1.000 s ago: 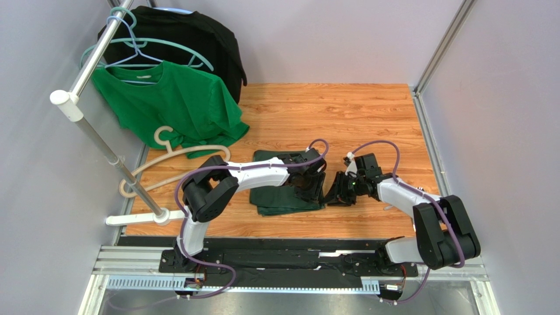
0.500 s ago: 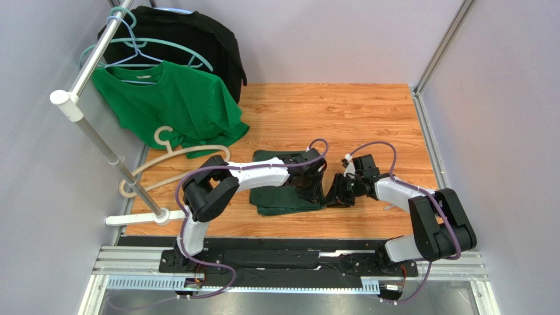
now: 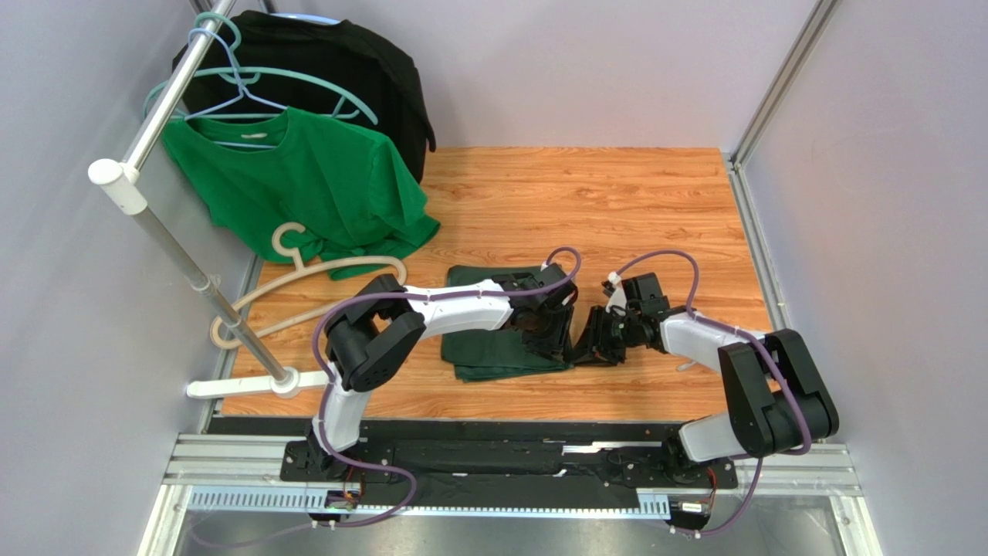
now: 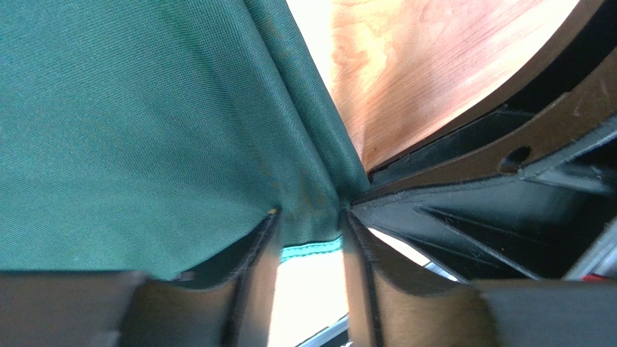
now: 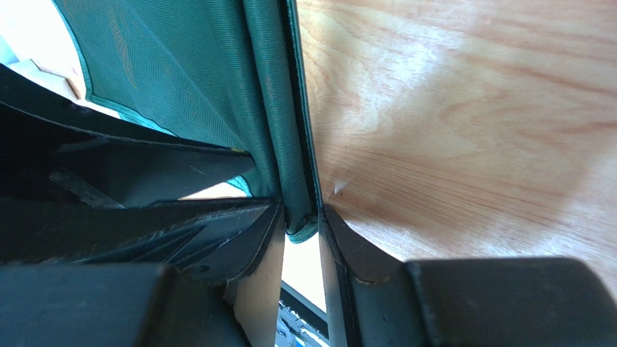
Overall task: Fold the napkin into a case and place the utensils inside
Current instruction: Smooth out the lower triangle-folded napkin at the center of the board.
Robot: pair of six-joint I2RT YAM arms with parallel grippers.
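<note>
The folding step was in hand, with no utensils in view. The napkin (image 3: 493, 353) lay as a layered block at the centre of the overhead view on the wooden surface (image 3: 603, 209). Its long axis seemed to run up and down the frame, its right edge toward both arms. The right gripper (image 5: 300, 210) had its fingers closing on that folded edge. The left gripper (image 4: 310, 215) had its fingers straddling the hem — whether they pinched it I cannot tell. The next move probably called for closing both grippers on the napkin, then letting it go.
</note>
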